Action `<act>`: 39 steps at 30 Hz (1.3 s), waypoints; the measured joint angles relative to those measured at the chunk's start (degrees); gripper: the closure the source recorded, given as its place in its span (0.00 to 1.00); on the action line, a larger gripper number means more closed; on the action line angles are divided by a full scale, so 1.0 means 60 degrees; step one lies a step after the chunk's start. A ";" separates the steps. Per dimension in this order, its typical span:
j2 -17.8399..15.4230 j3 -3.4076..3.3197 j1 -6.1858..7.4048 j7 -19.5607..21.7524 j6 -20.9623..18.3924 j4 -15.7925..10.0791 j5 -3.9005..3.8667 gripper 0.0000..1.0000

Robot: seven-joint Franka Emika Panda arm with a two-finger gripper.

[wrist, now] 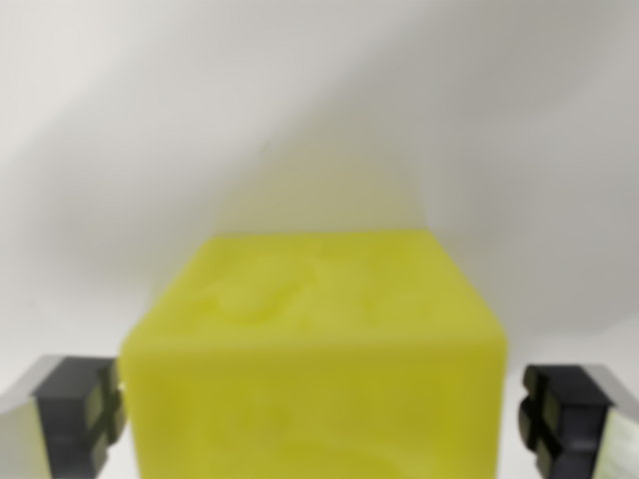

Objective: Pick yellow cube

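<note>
Gripper [315, 419] fingers stand wide apart at the bottom corners of the wrist view, one dark pad [80, 414] at the left and one at the right, both cut off by the frame edges. Between them sits the yellow cube [315, 349], close and blurred, its lower part running out of the frame. A thin gap shows on the right; on the left I cannot tell whether pad and cube touch. Behind lies a plain white surface [319, 100].
</note>
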 joint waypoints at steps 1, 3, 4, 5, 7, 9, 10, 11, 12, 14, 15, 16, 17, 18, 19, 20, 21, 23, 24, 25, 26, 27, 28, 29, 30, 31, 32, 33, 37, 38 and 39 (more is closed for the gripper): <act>0.0057 0.0000 -0.0002 0.0008 0.0040 0.0018 -0.0008 0.00; 0.0117 0.0000 -0.0006 0.0021 0.0083 0.0037 -0.0023 0.00; 0.0128 0.0000 -0.0008 0.0027 0.0089 0.0041 -0.0029 0.00; 0.0132 0.0001 -0.0011 0.0032 0.0092 0.0043 -0.0034 0.00; 0.0132 0.0008 -0.0021 0.0052 0.0092 0.0043 -0.0061 1.00; 0.0112 0.0010 -0.0023 0.0052 0.0079 0.0036 -0.0061 1.00; 0.0081 0.0011 -0.0024 0.0052 0.0057 0.0027 -0.0061 1.00; 0.0028 0.0013 -0.0025 0.0052 0.0021 0.0013 -0.0061 1.00; -0.0038 0.0016 -0.0026 0.0049 -0.0025 -0.0004 -0.0061 1.00; -0.0192 0.0020 -0.0026 0.0037 -0.0134 -0.0048 -0.0051 1.00; -0.0275 0.0020 -0.0025 0.0030 -0.0194 -0.0070 -0.0041 1.00; -0.0354 0.0020 -0.0024 0.0022 -0.0252 -0.0092 -0.0032 1.00; -0.0434 0.0019 -0.0021 0.0014 -0.0313 -0.0113 -0.0021 1.00; -0.0515 0.0020 -0.0018 0.0006 -0.0372 -0.0133 -0.0011 1.00; -0.0598 0.0020 -0.0015 -0.0001 -0.0433 -0.0153 0.0000 1.00; -0.0677 0.0019 -0.0012 -0.0009 -0.0494 -0.0175 0.0010 1.00; -0.0757 0.0018 -0.0010 -0.0015 -0.0554 -0.0194 0.0020 1.00; -0.0916 0.0016 -0.0005 -0.0027 -0.0679 -0.0230 0.0037 1.00; -0.0996 0.0016 -0.0003 -0.0033 -0.0740 -0.0246 0.0044 1.00; -0.1078 0.0016 0.0000 -0.0038 -0.0804 -0.0262 0.0051 1.00; -0.1155 0.0015 0.0001 -0.0042 -0.0865 -0.0279 0.0057 1.00; -0.1236 0.0015 0.0003 -0.0047 -0.0929 -0.0295 0.0062 1.00; -0.1315 0.0014 0.0004 -0.0051 -0.0992 -0.0311 0.0068 1.00; -0.1393 0.0014 0.0006 -0.0055 -0.1058 -0.0327 0.0073 1.00; -0.1471 0.0013 0.0007 -0.0058 -0.1122 -0.0341 0.0077 1.00; -0.1553 0.0013 0.0008 -0.0062 -0.1187 -0.0354 0.0082 1.00; -0.1629 0.0013 0.0009 -0.0065 -0.1250 -0.0367 0.0086 1.00; -0.1707 0.0013 0.0010 -0.0068 -0.1318 -0.0380 0.0091 1.00; -0.2019 0.0012 0.0013 -0.0078 -0.1584 -0.0425 0.0105 1.00; -0.2095 0.0012 0.0014 -0.0080 -0.1649 -0.0435 0.0109 1.00; -0.2171 0.0012 0.0014 -0.0083 -0.1719 -0.0444 0.0112 1.00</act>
